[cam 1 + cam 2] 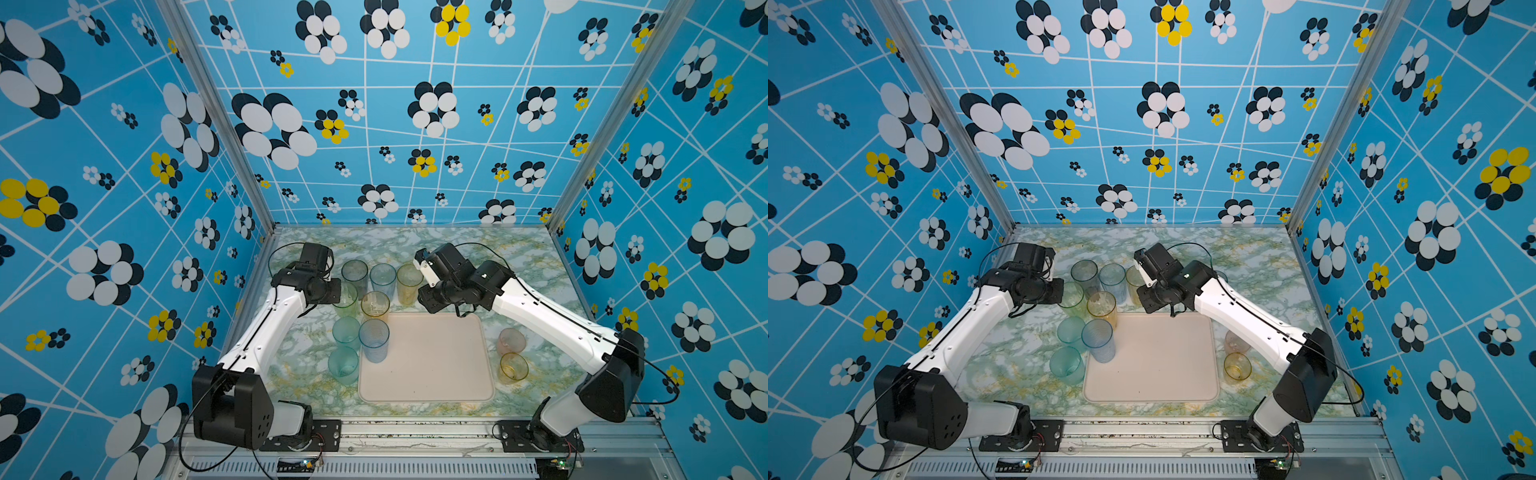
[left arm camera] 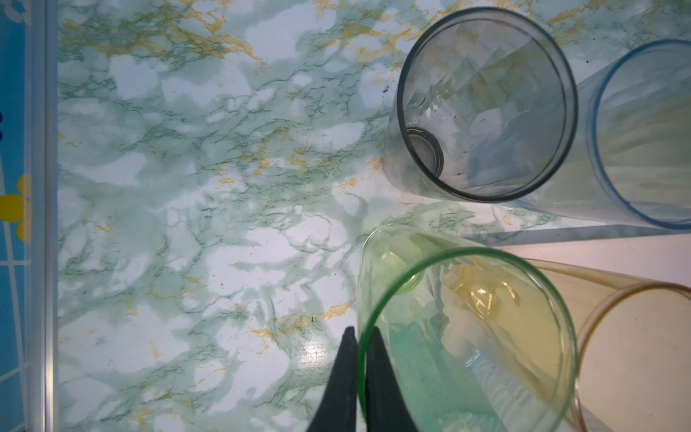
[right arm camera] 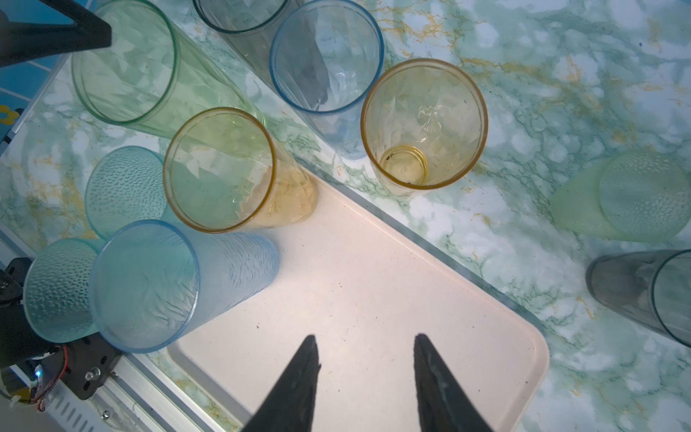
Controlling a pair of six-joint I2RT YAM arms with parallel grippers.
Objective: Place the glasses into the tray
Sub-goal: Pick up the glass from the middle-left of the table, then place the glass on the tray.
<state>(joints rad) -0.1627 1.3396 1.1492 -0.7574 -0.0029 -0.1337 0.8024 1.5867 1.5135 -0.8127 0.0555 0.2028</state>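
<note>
Left wrist view, left jaws pinching green glass (image 2: 467, 336) rim, right jaws apart, empty.

The left arm (image 1: 266, 324) reaches forward, wrist bent down. The left fingers (image 2: 342, 374) pinch the rim of the yellow-green glass (image 2: 467, 348), one inside, one outside. The right arm (image 1: 540, 311) reaches forward likewise, and the right fingers (image 3: 295, 385) point down, spread apart.

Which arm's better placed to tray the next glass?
Left: the left jaws pinch the rim of the green glass, standing just off the tray. The right jaws hang open and empty.
</note>
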